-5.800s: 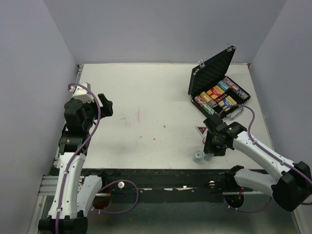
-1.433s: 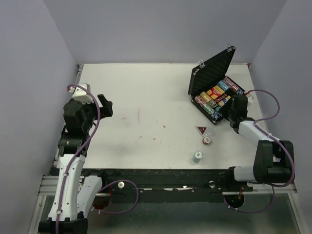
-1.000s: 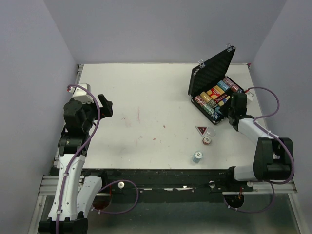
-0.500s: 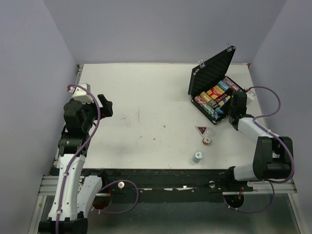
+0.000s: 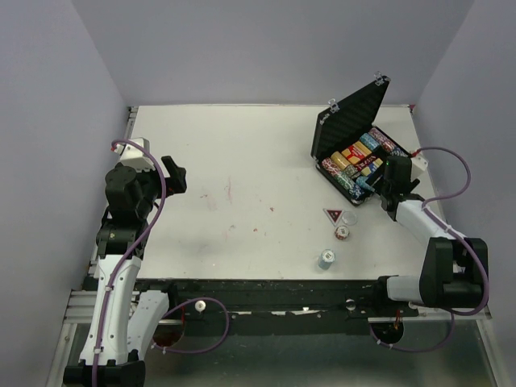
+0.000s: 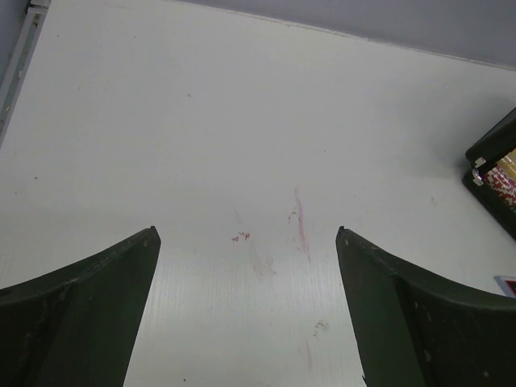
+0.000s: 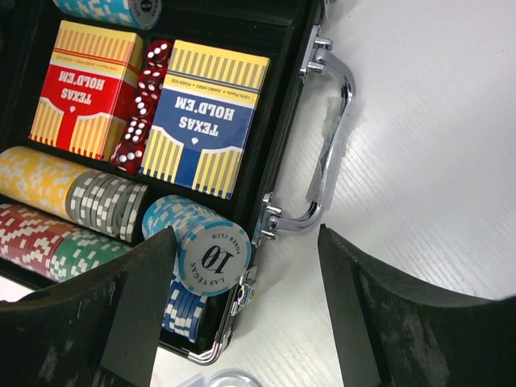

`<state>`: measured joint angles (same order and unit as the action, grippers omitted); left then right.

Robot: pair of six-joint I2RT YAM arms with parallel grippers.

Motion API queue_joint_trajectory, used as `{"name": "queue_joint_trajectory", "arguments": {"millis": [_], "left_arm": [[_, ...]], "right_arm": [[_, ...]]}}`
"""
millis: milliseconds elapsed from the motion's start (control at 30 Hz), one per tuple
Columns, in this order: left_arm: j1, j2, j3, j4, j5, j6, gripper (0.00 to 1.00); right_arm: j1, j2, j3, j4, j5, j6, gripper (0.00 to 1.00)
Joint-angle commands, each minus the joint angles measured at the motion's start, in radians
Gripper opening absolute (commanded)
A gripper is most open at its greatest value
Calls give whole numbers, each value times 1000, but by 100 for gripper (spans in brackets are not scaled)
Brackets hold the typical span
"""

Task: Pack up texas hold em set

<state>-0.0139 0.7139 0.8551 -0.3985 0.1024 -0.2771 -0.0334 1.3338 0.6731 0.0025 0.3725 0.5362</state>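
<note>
Right fingers [image 7: 137, 322] are spread apart over the near corner of the open case [image 7: 282, 121], with nothing clamped. The roll of light blue chips [image 7: 211, 251] lies in the corner slot, right against one finger and clear of the other, so I'd say it's let go. That makes this the step of setting a roll of chips into the case. Left fingers [image 6: 81, 322] are wide apart too, over bare tabletop [image 6: 258, 121], well away from everything.

What's in the case: just ahead of the right fingers sit a red card deck [image 7: 81, 89] and a blue card deck [image 7: 205, 117], with a line of red dice [image 7: 143, 97] between them. Closer in there's a row of yellow chips [image 7: 32, 181] and grey chips [image 7: 105, 205], then red chips [image 7: 24, 230] and green chips [image 7: 81, 250] nearest the fingertips. The silver handle [image 7: 326, 153] is on the outside wall.

Not packed yet, on the tabletop in front and to the left of the right fingers:
- triangular marker [image 5: 332, 214]
- clear disc [image 5: 349, 218]
- red-and-white chip stack [image 5: 343, 233]
- blue chip stack [image 5: 326, 258], nearest the front edge

My guess for the next move is to lift the right fingers out of the case, swing back to one of those and come down around it. The lid [image 5: 355, 121] stands up, so closing comes last. The flat marker and disc look fiddly to pinch.
</note>
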Motion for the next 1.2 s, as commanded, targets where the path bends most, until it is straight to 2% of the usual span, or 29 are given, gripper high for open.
{"name": "queue_joint_trajectory", "arguments": {"millis": [0, 400, 667, 1167], "left_arm": [[5, -14, -11, 13, 13, 4, 99], [5, -14, -10, 13, 14, 3, 99], [5, -14, -10, 12, 16, 3, 99], [5, -7, -10, 13, 11, 4, 99]], "right_arm": [[-8, -22, -29, -33, -47, -2, 78], [-10, -24, 26, -12, -156, 28, 76], [-10, 41, 37, 77, -198, 11, 77], [-8, 168, 48, 140, -339, 61, 77]]}}
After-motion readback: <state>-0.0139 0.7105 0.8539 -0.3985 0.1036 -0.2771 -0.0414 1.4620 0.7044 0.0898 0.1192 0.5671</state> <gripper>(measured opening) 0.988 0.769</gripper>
